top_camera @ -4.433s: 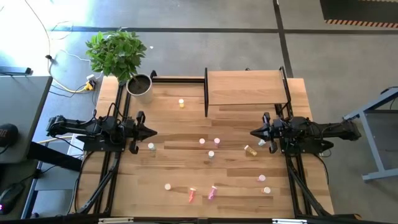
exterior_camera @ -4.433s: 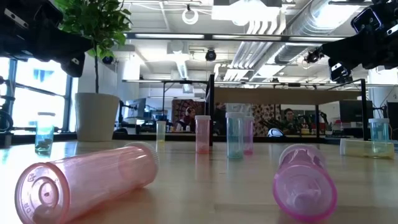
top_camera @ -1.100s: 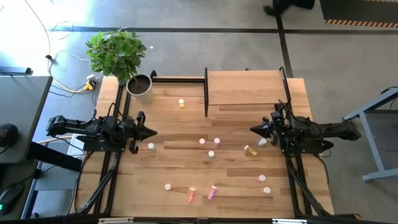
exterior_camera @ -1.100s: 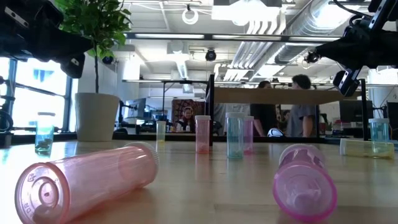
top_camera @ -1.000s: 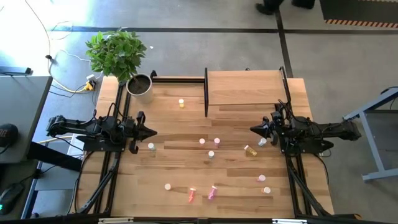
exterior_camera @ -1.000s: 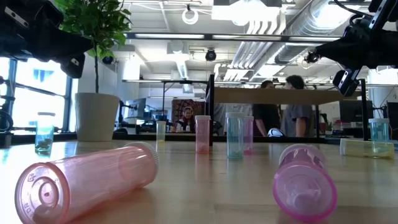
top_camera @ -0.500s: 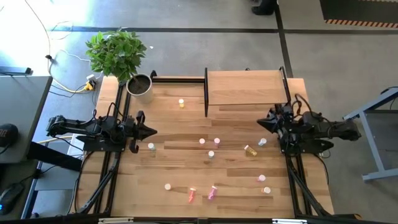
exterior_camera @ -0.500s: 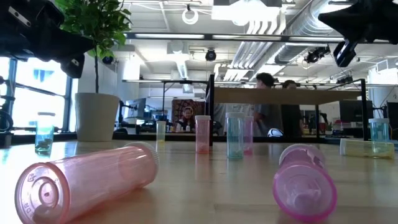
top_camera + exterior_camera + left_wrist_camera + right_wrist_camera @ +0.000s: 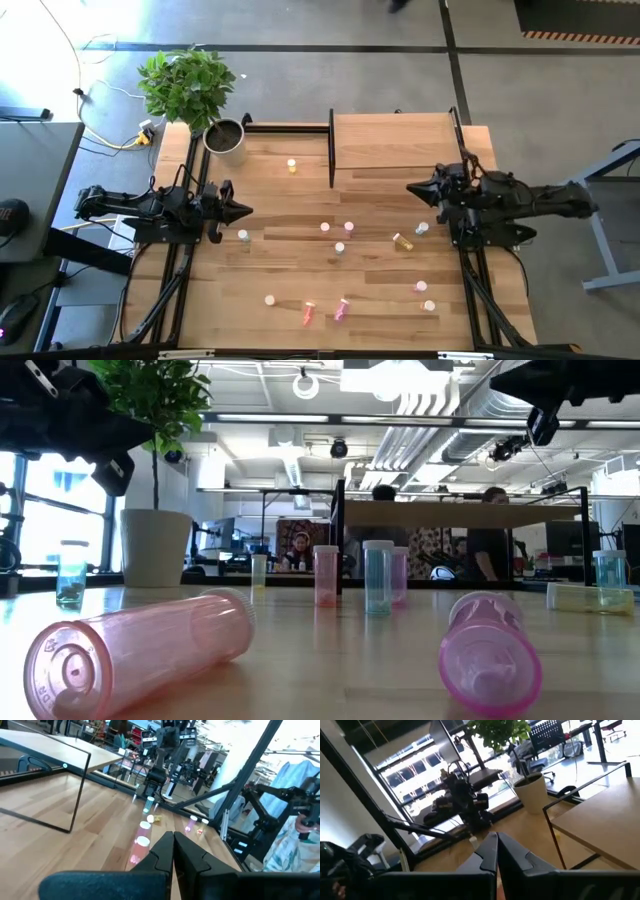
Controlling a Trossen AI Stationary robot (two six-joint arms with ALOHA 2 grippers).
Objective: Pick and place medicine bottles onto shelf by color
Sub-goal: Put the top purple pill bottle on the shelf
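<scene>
Several small medicine bottles stand or lie scattered on the wooden table. A yellow one (image 9: 291,166) stands at the far left, and a pale one (image 9: 243,236) just in front of my left gripper. Pink ones (image 9: 325,227) stand in the middle. A yellow one (image 9: 403,241) lies on its side, and pink (image 9: 308,313) and magenta (image 9: 341,309) ones lie near the front edge. The shelf (image 9: 395,140) stands at the far right. My left gripper (image 9: 250,211) hovers shut at the table's left. My right gripper (image 9: 408,188) hovers shut and raised at the right, near the shelf's front edge.
A grey pot with a green plant (image 9: 226,140) stands at the far left corner. The black arm frames (image 9: 180,280) run along both side edges. People move in the room behind the table (image 9: 480,550). Bare wood lies between the bottles in the table's middle.
My right gripper has risen well above the table and rolled about its own line, staying shut; in the low view it has climbed to the picture's top. My left gripper has kept its place and rolled a little. No bottle has moved.
</scene>
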